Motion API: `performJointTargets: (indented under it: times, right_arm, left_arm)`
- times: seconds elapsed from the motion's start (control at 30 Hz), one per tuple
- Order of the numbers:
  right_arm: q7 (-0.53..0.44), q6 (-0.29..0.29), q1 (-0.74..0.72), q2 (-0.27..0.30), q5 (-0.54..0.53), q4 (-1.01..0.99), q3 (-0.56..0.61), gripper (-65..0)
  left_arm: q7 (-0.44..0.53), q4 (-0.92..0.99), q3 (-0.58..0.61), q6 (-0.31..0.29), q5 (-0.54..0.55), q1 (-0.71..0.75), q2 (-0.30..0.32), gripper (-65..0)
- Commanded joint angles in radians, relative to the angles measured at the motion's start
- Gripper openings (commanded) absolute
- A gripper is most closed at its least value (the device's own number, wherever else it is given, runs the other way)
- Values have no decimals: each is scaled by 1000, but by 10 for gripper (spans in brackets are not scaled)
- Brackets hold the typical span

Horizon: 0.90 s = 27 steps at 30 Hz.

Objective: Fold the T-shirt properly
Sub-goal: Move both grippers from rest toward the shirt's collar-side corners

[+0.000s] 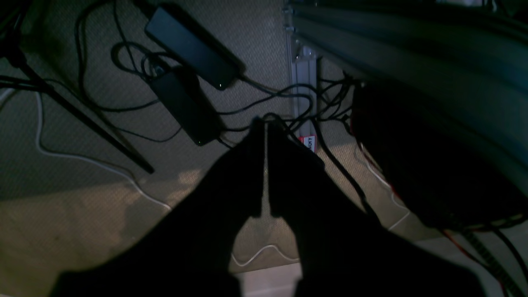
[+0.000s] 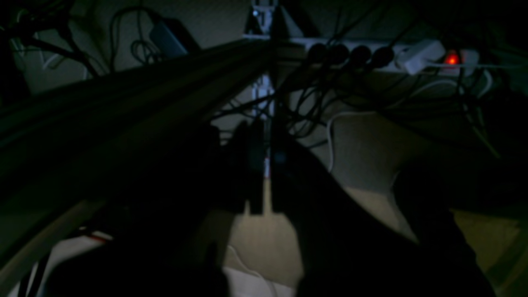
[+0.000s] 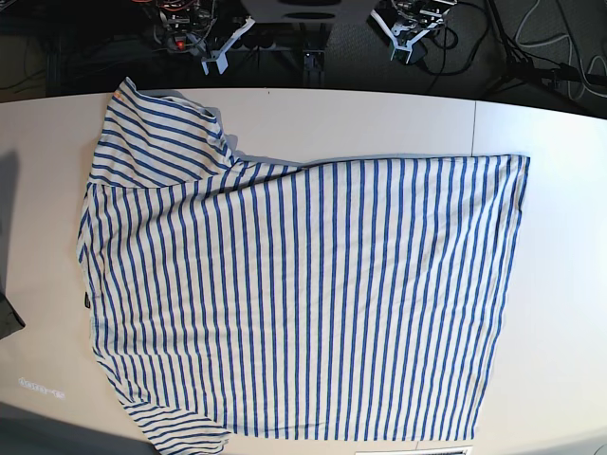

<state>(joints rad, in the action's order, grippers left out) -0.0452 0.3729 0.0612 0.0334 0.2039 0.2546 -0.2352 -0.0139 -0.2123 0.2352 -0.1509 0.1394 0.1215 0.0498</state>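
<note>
The large white fabric T-shirt with thin blue stripes (image 3: 303,303) lies spread flat on the white table (image 3: 560,284), filling most of the base view. Its straight hem runs down the right side of the frame, and its neck end with a small dark label (image 3: 86,301) sits at the left edge, so the long axis runs left to right across the picture, neck pointing left. One short sleeve (image 3: 156,133) reaches into the upper left; the other lies at the bottom left, against the lower frame edge. The cloth's bottom edge lies near the table's front edge.

Bare tabletop shows as a strip along the top above the shirt body, as a wide band on the right beyond the hem, and as a narrow margin on the left.

Both arms sit beyond the table's far edge at the top of the frame, well apart from the shirt. The left gripper (image 3: 410,43) is at upper right, the right gripper (image 3: 216,52) at upper left. In each dim wrist view the fingers (image 1: 231,181) (image 2: 251,173) stand pressed nearly together with only a thin slit between them, clenched on nothing, over a floor strewn with black cables (image 1: 288,99).
</note>
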Motion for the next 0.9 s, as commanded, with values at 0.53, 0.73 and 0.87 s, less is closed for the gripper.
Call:
performJointTargets:
  times: [0.53,0.73,0.87]
  right_arm:
    - [-7,4,270,63,-109,345,2,-633]
    - [1,52,404,146,-225,496,2,-633]
    - [4,55,497,202,-325,592,2,-633]
  left_arm:
    - [18,-144,-1,-145,45,99,45,-635]
    - [17,-462,-1,-161,96,277,111,-634]
    - [18,-671,-2,-160,97,401,146,-634]
